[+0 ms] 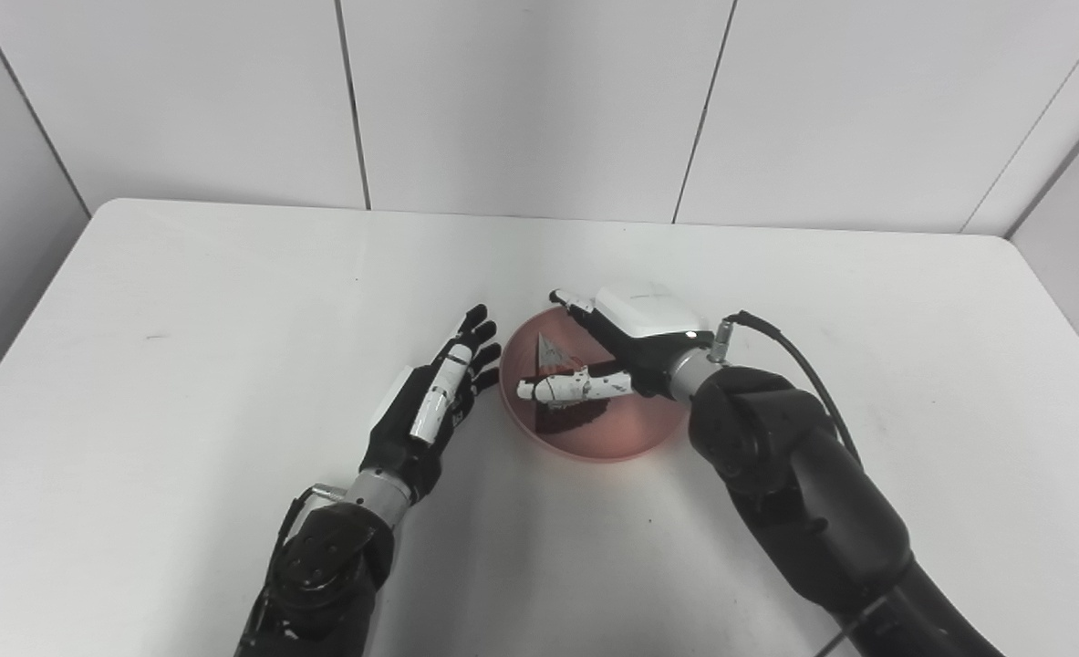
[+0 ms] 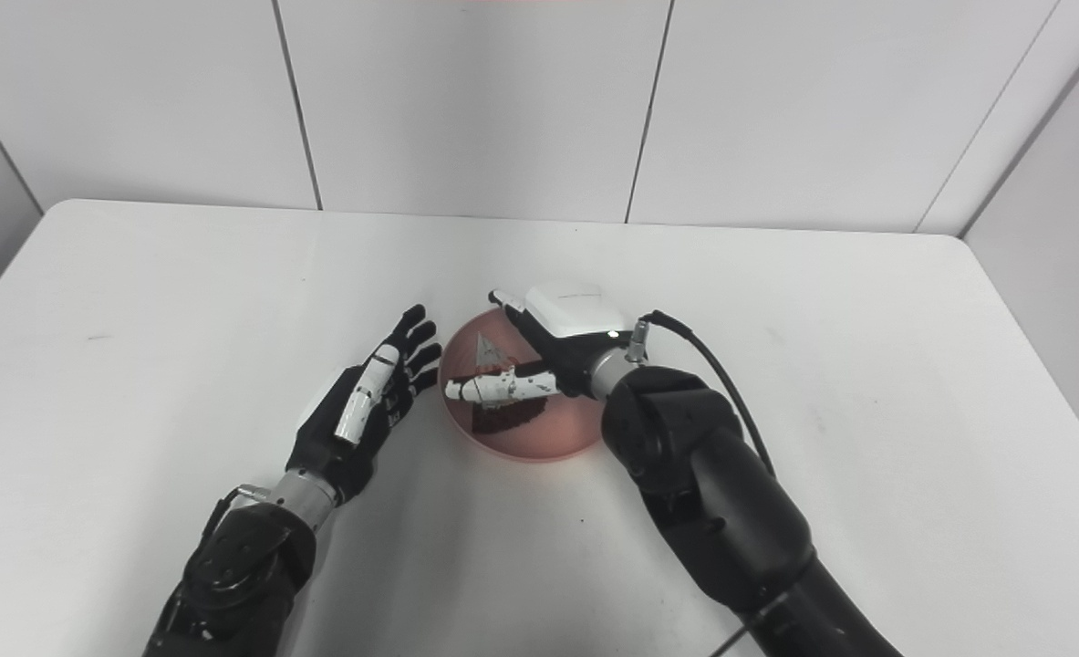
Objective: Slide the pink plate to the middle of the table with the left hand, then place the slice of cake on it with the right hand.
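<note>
In the left eye view I am seeing the pink plate (image 1: 635,433) sitting near the middle of the white table (image 1: 183,301), with the slice of cake (image 1: 565,379) lying on it: a pale wedge on top, dark crumb at its near edge. My right hand (image 1: 626,351) is hanging over the plate's far half, its fingers (image 1: 553,389) spread on either side of the cake. I cannot tell whether they are touching it or gripping it. My left hand (image 1: 434,397) is resting just beside the plate's left rim, palm toward the plate, fingers (image 1: 477,333) straight and apart, holding nothing; the dark fingertips are sitting very near the rim, and I cannot tell whether they are touching it.

In the right eye view I am getting the same layout from a little to the side. The thumb of the right hand is stretching across the cake's near side, and a finger is reaching past its far side. The left hand is lying flat-open beside the plate.
</note>
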`<state>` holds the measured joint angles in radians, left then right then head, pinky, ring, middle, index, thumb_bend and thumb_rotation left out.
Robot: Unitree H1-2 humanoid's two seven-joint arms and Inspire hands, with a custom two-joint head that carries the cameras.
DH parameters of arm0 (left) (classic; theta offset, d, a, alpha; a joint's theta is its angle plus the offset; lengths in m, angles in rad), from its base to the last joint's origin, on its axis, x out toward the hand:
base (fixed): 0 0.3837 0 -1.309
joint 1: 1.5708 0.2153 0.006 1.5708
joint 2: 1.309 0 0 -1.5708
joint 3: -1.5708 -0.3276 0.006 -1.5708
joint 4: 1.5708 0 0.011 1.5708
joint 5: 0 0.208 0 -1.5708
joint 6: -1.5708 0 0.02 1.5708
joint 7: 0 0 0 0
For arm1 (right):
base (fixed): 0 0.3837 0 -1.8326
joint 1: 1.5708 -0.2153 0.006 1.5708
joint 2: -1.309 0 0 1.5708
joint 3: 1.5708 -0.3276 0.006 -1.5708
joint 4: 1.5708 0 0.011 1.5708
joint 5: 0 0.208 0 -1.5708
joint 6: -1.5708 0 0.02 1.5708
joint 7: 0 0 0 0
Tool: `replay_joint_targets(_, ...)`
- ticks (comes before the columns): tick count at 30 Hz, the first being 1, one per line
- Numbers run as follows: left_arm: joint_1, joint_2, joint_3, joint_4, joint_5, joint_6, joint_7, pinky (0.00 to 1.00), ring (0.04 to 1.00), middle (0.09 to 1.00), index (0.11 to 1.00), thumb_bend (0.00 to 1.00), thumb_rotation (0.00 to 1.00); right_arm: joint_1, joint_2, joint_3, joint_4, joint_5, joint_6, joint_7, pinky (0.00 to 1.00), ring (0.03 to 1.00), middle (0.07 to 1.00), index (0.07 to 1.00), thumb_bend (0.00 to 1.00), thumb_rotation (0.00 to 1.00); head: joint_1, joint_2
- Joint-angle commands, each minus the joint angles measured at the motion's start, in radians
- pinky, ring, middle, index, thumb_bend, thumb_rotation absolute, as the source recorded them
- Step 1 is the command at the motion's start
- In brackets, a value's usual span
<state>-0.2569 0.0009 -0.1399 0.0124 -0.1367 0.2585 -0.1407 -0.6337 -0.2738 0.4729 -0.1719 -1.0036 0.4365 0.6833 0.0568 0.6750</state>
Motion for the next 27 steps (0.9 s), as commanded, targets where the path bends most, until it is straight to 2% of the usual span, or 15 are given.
replay_joint_targets(1,0.031,0.007,-0.010,0.022,0.008,0.079,-0.012,0.94,0.959,0.985,0.976,0.39,1.00,-0.022,-0.016,-0.032,-0.074,-0.020,-0.037,-0.056,0.83,0.830,0.864,0.927,0.85,0.99,0.000,0.000)
replay_joint_targets(6,0.040,0.013,-0.003,0.022,0.010,0.057,-0.010,0.93,0.953,0.976,0.964,0.39,1.00,-0.012,-0.033,-0.097,-0.155,-0.003,-0.070,-0.110,0.79,0.799,0.837,0.909,0.86,1.00,-0.006,-0.007)
replay_joint_targets(9,0.043,0.018,0.000,0.022,0.009,0.054,-0.010,0.94,0.956,0.976,0.963,0.39,1.00,-0.014,-0.026,-0.128,-0.178,-0.003,-0.079,-0.133,0.72,0.774,0.828,0.897,0.86,1.00,-0.011,-0.012)
replay_joint_targets(12,0.048,0.019,0.005,0.021,0.007,0.046,-0.007,0.95,0.961,0.975,0.965,0.40,1.00,0.012,-0.006,-0.185,-0.193,0.035,-0.092,-0.215,0.59,0.708,0.782,0.870,0.84,1.00,-0.012,-0.017)
replay_joint_targets(14,0.052,0.020,0.007,0.021,0.010,0.034,-0.005,0.95,0.967,0.976,0.963,0.40,1.00,0.038,0.011,-0.225,-0.190,0.082,-0.102,-0.270,0.59,0.717,0.791,0.883,0.83,1.00,-0.012,-0.021)
replay_joint_targets(16,0.062,0.017,0.012,0.025,0.014,-0.014,-0.002,0.95,0.965,0.970,0.959,0.39,1.00,0.096,0.046,-0.294,-0.165,0.188,-0.127,-0.353,0.64,0.800,0.876,0.931,0.80,1.00,-0.010,-0.025)
replay_joint_targets(17,0.071,0.015,0.015,0.027,0.017,-0.043,0.004,0.94,0.959,0.964,0.955,0.40,0.99,0.138,0.064,-0.332,-0.144,0.261,-0.165,-0.403,0.69,0.856,0.925,0.959,0.76,1.00,-0.008,-0.030)
replay_joint_targets(18,0.079,0.014,0.017,0.029,0.025,-0.071,0.009,0.94,0.958,0.963,0.954,0.40,0.99,0.177,0.078,-0.363,-0.124,0.322,-0.203,-0.444,0.70,0.865,0.933,0.964,0.75,1.00,-0.006,-0.032)
replay_joint_targets(20,0.091,0.020,0.015,0.034,0.048,-0.118,0.019,0.93,0.958,0.965,0.959,0.40,0.99,0.242,0.100,-0.401,-0.082,0.415,-0.276,-0.507,0.80,0.919,0.961,0.984,0.69,1.00,-0.009,-0.038)
replay_joint_targets(21,0.096,0.023,0.013,0.035,0.060,-0.138,0.022,0.93,0.960,0.968,0.962,0.41,1.00,0.268,0.108,-0.412,-0.064,0.446,-0.302,-0.530,0.83,0.936,0.969,0.988,0.68,1.00,-0.010,-0.038)
replay_joint_targets(23,0.109,0.026,0.014,0.035,0.086,-0.183,0.028,0.93,0.961,0.974,0.967,0.40,1.00,0.328,0.129,-0.431,-0.005,0.512,-0.397,-0.600,0.89,0.957,0.982,0.990,0.65,1.00,-0.014,-0.046)
replay_joint_targets(26,0.132,0.031,0.021,0.032,0.106,-0.241,0.030,0.95,0.975,0.993,0.980,0.39,1.00,0.397,0.153,-0.441,0.091,0.575,-0.538,-0.691,0.95,0.979,0.995,0.998,0.60,1.00,-0.014,-0.063)
replay_joint_targets(27,0.137,0.032,0.023,0.030,0.107,-0.251,0.029,0.95,0.977,0.994,0.982,0.39,1.00,0.408,0.158,-0.441,0.110,0.589,-0.565,-0.707,0.95,0.981,0.996,0.998,0.60,1.00,-0.014,-0.063)
